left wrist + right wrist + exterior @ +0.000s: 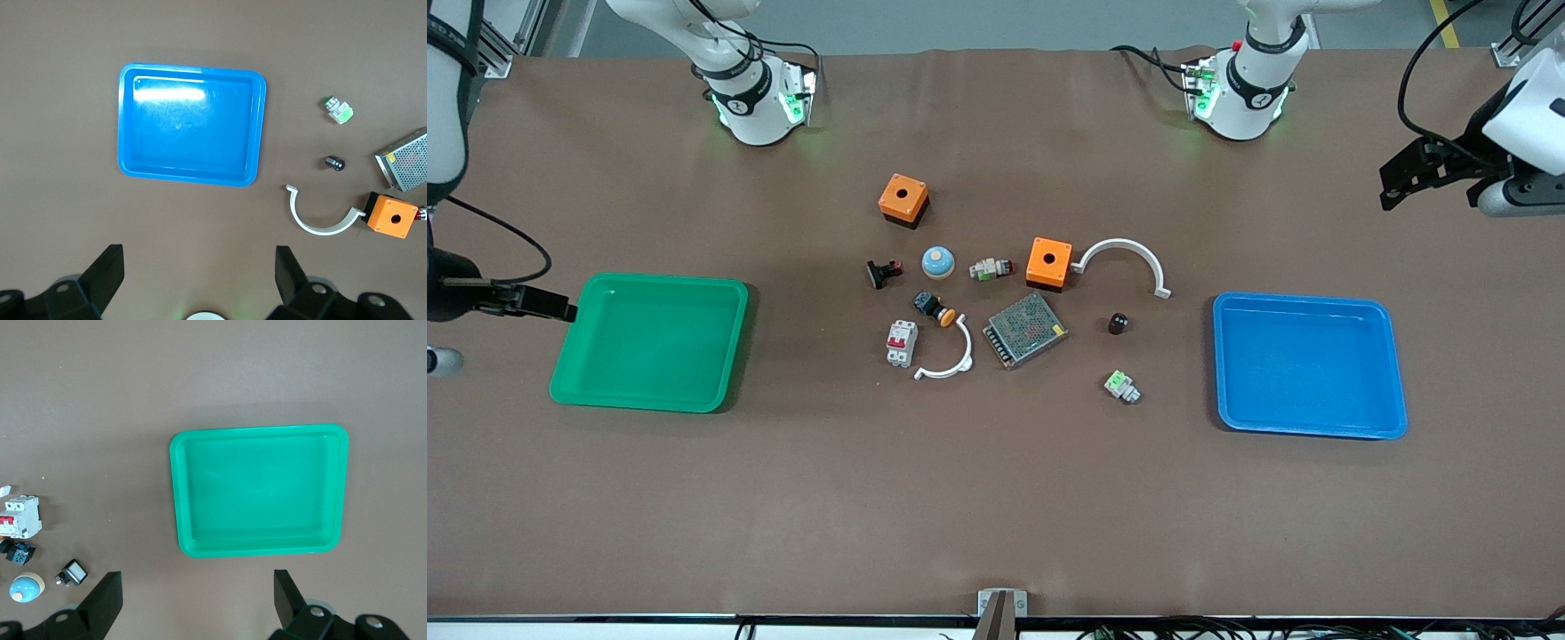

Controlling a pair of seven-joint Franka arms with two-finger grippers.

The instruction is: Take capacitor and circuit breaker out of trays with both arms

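My 2 arms are glossy white with black bands at the joints. Each base (758,98) glows green at its sides, and the left arm's base (1240,89) carries a small red dot. Black cables trail from both. My grippers are matt black: the left gripper (200,280) and right gripper (198,603) have angular fingers with round screw holes.

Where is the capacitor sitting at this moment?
In the front view the capacitor stands on the table between the metal mesh box and the blue tray, just nearer the camera than the white curved bracket.
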